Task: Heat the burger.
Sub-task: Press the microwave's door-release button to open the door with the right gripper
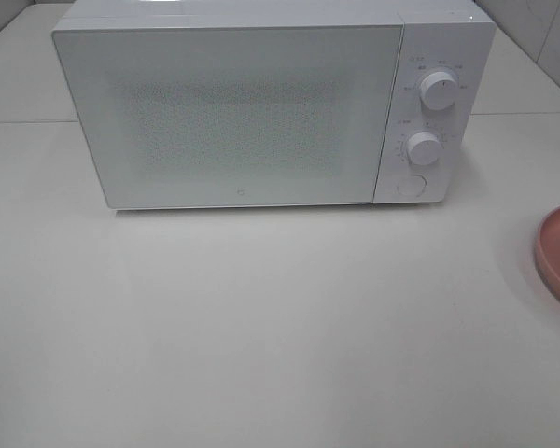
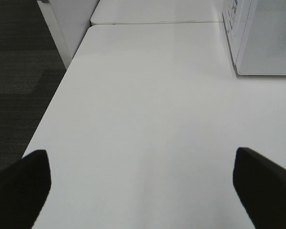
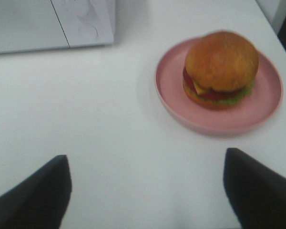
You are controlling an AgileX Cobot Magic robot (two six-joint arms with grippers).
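There is one burger (image 3: 220,67), and it sits on one pink plate (image 3: 168,90) on the counter (image 1: 261,327). The plate lies off the knob end of the one microwave (image 1: 233,112) and a little forward of its front face. The exterior view catches only the plate's edge. The burger looks light and soft: a domed bun over loose layers of what seem to be cheese, something red and lettuce. A firm squeeze would likely crush it or make the layers slide apart. The plate looks stiff and has a raised rim, so the rim nearest the arm is probably the safer hold. Failing that, a gentle pinch across the bun's widest sides would do. The microwave's door is closed, and its panel carries two knobs (image 1: 438,91) above one round button (image 1: 411,185). Two claws show. The right claw (image 3: 145,167) has its fingers apart and empty, short of the plate. The left claw (image 2: 140,164) is likewise spread and empty over bare counter, off the microwave's other end.
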